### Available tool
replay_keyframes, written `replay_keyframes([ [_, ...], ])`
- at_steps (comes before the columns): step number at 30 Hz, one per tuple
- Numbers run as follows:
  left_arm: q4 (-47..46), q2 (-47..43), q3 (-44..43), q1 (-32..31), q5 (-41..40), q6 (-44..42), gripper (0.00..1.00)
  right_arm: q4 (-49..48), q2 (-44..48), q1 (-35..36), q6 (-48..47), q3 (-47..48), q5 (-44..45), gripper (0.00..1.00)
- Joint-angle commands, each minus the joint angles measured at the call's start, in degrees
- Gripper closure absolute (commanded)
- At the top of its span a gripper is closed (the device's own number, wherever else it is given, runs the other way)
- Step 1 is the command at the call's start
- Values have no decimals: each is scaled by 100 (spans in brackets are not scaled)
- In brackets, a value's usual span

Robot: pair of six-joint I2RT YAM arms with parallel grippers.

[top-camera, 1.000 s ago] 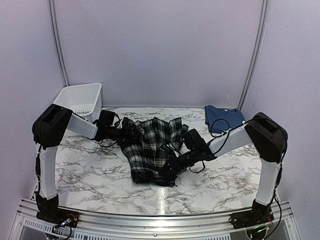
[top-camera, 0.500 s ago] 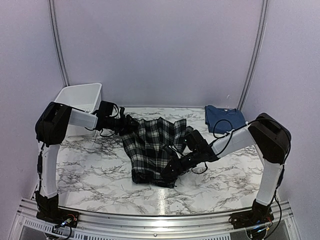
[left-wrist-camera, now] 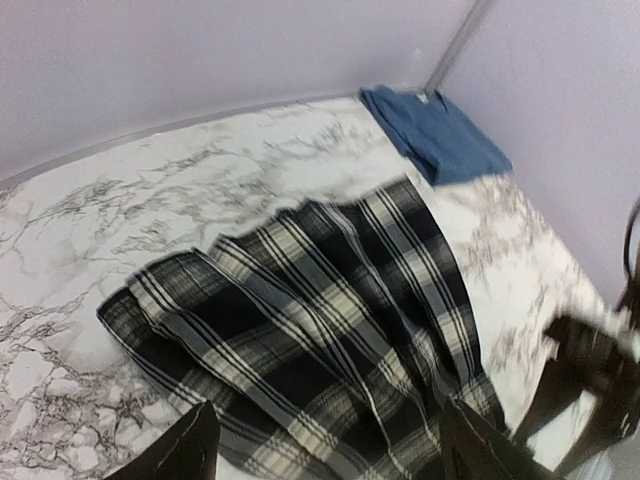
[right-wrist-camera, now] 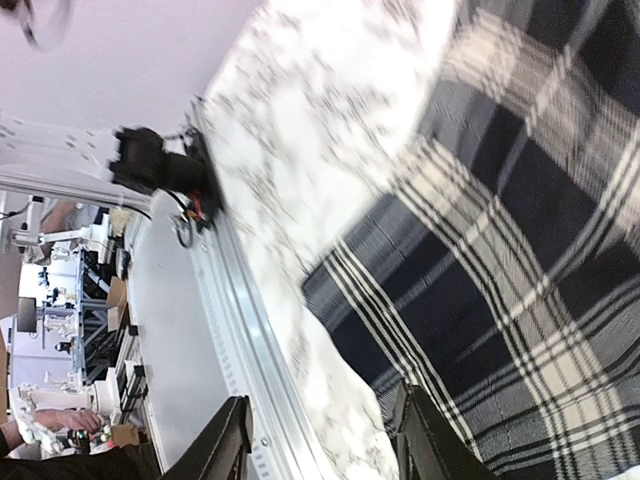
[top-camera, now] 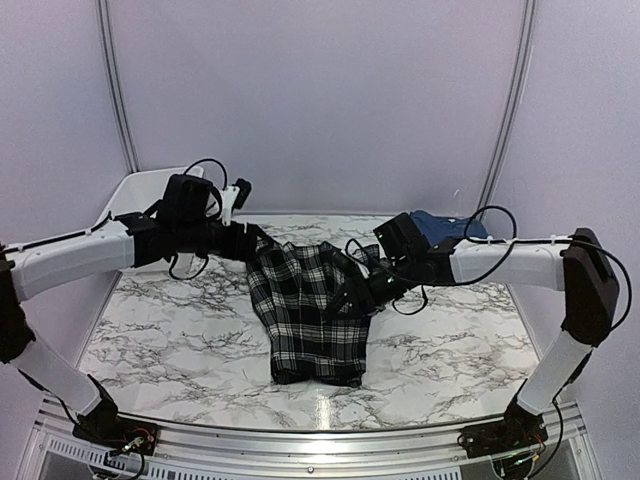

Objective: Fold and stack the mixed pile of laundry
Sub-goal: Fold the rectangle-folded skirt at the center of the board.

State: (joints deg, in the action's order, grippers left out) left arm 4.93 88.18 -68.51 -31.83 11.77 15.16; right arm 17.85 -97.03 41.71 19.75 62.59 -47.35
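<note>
Marble bench (top-camera: 180, 350) | plaid garment (top-camera: 310, 320) at centre, lying on the bench, left gripper (top-camera: 255, 248) and right gripper (top-camera: 348, 297) above it, probably to spread it flat for folding | claws pinching or spread: cannot tell | navy t-shirt (top-camera: 440, 232) lies folded, far-right corner.
</note>
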Motion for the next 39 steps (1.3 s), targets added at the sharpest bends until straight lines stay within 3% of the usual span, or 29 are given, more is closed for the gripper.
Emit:
replay_keyframes([
  [1, 1052, -874, 1077, -1215, -1471, -1331, 21, 225, 201, -377, -85, 342, -234, 55],
  [6, 1449, -1289, 1728, -2832, -2841, -1866, 21, 198, -304, -798, -164, 802, -96, 55],
  [13, 1785, -541, 1628, -4289, -3833, -2271, 21, 224, -1207, -917, -274, 1964, 57, 56],
  [21, 1286, 749, 1128, -4791, -4105, -2500, 22, -290, -2186, -924, 4, 2575, 85, 58],
  [31, 373, 1761, 869, -4823, -4426, -3149, 31, -259, -3250, -914, -237, 3005, 211, 65],
  [35, 50, 2097, 744, -4815, -4888, -3378, 42, -238, -3475, -869, -336, 2949, 303, 65],
  [39, -151, 2159, 629, -4782, -5120, -3544, 59, -231, -3673, -849, -411, 2855, 399, 65],
])
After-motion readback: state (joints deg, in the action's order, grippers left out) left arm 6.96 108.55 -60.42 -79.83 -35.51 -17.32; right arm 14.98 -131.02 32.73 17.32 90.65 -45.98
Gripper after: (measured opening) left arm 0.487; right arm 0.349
